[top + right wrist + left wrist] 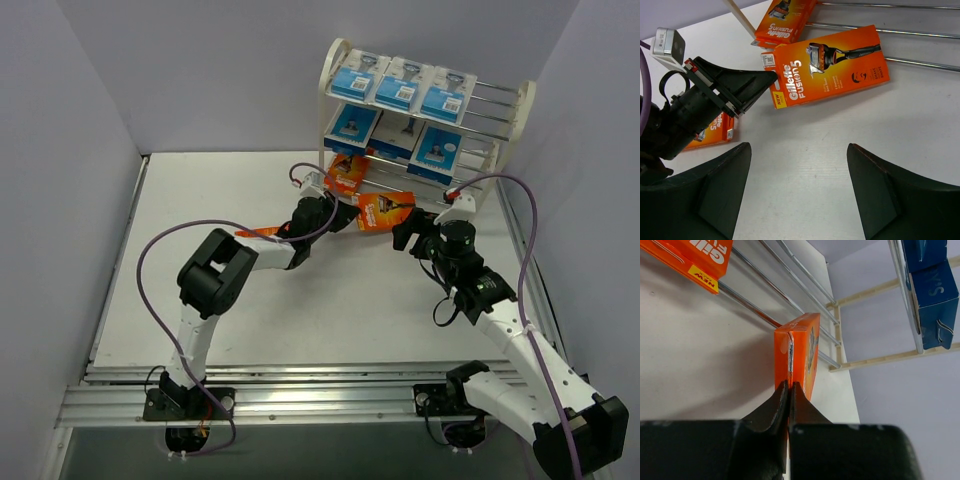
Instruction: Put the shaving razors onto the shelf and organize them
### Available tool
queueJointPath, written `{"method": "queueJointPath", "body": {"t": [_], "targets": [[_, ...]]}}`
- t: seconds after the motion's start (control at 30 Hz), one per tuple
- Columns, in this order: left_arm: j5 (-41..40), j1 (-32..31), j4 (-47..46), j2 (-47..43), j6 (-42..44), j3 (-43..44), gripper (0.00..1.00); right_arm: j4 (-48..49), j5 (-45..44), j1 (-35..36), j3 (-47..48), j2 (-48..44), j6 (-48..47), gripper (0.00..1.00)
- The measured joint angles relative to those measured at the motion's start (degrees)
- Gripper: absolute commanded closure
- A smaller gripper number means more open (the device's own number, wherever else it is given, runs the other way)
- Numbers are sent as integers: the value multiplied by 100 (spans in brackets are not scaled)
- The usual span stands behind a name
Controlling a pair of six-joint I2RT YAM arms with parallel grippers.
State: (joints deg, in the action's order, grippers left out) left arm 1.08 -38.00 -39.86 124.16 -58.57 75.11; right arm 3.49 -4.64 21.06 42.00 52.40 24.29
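White tabletop [230, 300], pale walls. My left gripper [789, 388] is pinched tight on the edge of an orange box [802, 347], just before the shelf [330, 75] at the far right corner. My right gripper [799, 152] gapes wide, empty. Next, I judge, I must slide the box onto the bottom rods beside the other orange box [346, 173].

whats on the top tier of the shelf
Three blue razor packs lie side by side on the top tier of the shelf. Three more sit beneath them.

Orange razor box [830, 62] before shelf [522, 105]
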Motion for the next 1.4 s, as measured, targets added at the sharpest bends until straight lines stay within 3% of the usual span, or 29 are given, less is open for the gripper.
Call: {"method": "queueJointPath", "body": {"t": [0.63,1.4], "targets": [[-1849,-787,-540,431,-1038,-28,98,20,79,-13,-129,-280,4,27],[-2903,-826,-632,1047,-1821,691,98,17,210,-13,-280,-518,68,26]]}}
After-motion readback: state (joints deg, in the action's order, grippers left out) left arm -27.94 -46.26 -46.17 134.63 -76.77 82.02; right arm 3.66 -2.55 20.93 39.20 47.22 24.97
